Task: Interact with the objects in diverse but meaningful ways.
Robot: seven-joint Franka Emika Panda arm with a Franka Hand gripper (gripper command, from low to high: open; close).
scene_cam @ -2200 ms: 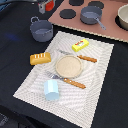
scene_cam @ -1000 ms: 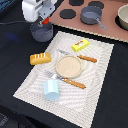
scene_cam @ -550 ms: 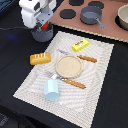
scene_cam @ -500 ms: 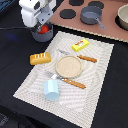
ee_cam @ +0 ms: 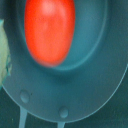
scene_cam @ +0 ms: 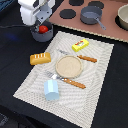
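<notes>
A red tomato [scene_cam: 44, 29] lies inside a grey handled pot [scene_cam: 36, 35] on the dark surface, just off the mat's far corner on the exterior view's left. My white gripper [scene_cam: 43, 23] hangs right over that pot, its fingers apart on either side of the tomato and not touching it. The wrist view is filled by the tomato [ee_cam: 49, 32] and the pot's grey floor and rim [ee_cam: 85, 95]; a fingertip shows at its left edge. On the mat lie a bread loaf [scene_cam: 40, 58], a yellow packet [scene_cam: 80, 45] and a light-blue cup [scene_cam: 51, 90]. A second grey pot [scene_cam: 91, 15] sits on the toy stove.
A tan plate [scene_cam: 68, 66] rests mid-mat between an orange-handled knife [scene_cam: 86, 58] and fork [scene_cam: 70, 82]. The brown stove board [scene_cam: 107, 30] with black burners runs along the back, with a bowl [scene_cam: 123, 16] at its right end.
The arm has come into view at the exterior view's upper left and settled over the pot with the tomato. It has barely moved over the last half second.
</notes>
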